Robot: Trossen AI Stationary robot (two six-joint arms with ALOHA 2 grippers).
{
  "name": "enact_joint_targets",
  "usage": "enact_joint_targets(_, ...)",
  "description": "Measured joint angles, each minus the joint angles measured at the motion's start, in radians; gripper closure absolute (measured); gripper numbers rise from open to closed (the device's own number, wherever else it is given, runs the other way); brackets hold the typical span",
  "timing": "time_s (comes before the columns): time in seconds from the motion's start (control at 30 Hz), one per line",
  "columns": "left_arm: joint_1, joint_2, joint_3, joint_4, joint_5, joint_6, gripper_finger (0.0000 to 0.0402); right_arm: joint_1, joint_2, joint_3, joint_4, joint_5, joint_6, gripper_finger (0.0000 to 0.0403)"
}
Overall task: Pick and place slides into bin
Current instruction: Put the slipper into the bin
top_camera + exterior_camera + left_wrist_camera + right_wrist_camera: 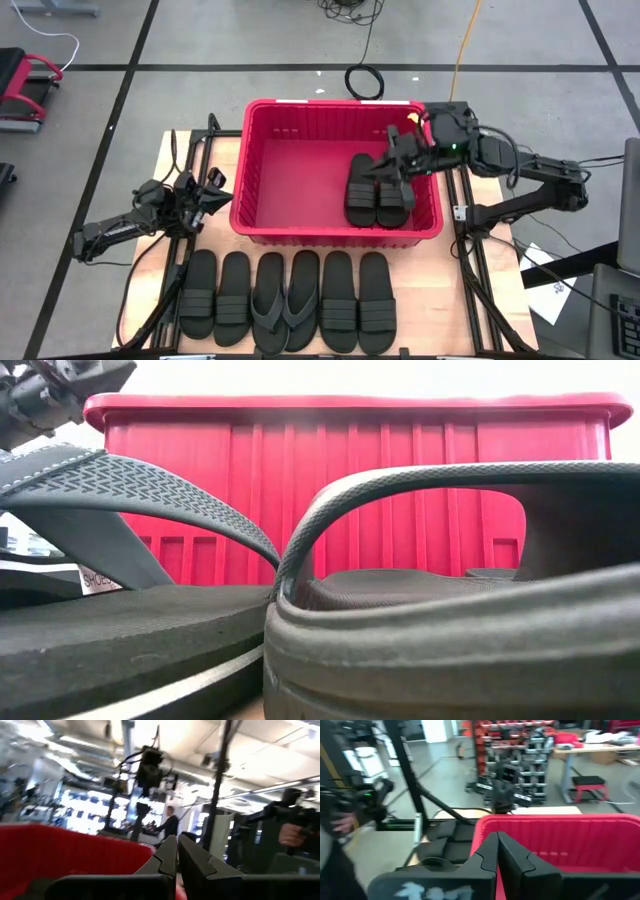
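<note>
The red bin (262,215) stands at the table's middle; it also fills the low view (400,480). Two black band-strap slides (378,190) lie side by side on its floor, at its right end. Four more slides (285,298) lie in a row along the near edge, with the two flip-flops (150,600) in the middle. My right gripper (388,165) is shut and empty above the bin's right part, over the far ends of the two slides. My left gripper (218,196) is shut and empty just outside the bin's left wall.
Black frame rails (462,215) run along both sides of the table. A coiled cable (364,80) lies on the floor beyond the bin. A person's hand (290,834) shows in the room, away from the table.
</note>
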Motion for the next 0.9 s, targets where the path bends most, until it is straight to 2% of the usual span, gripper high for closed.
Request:
enact_joint_targets(0.13,0.000,0.000,0.000,0.082,0.057,0.005,0.0382,0.088,0.005,0.000,0.005,0.140,0.059,0.0403)
enact_joint_targets(0.27,0.000,0.000,0.000,0.158,0.043,-0.049,0.0382,0.159,0.005,0.000,0.027,0.240,0.106,0.0403)
enact_joint_targets(0.37,0.000,0.000,0.000,0.181,0.032,-0.089,0.0382,0.198,0.000,0.000,0.029,0.276,0.107,0.0403)
enact_joint_targets(0.5,0.000,0.000,0.000,0.190,0.030,-0.134,0.0382,0.222,-0.002,-0.008,0.035,0.276,0.087,0.0403)
enact_joint_targets(0.6,0.000,0.000,0.000,0.256,0.043,-0.165,0.0382,0.241,-0.004,-0.044,0.046,0.267,0.043,0.0403)
enact_joint_targets(0.73,0.000,-0.001,0.001,0.364,0.048,-0.197,0.0382,0.249,-0.031,-0.123,0.093,0.185,0.024,0.0403)
enact_joint_targets(0.9,0.000,-0.001,0.002,0.379,0.049,-0.233,0.0382,0.257,-0.103,-0.280,0.261,0.096,0.063,0.0403)
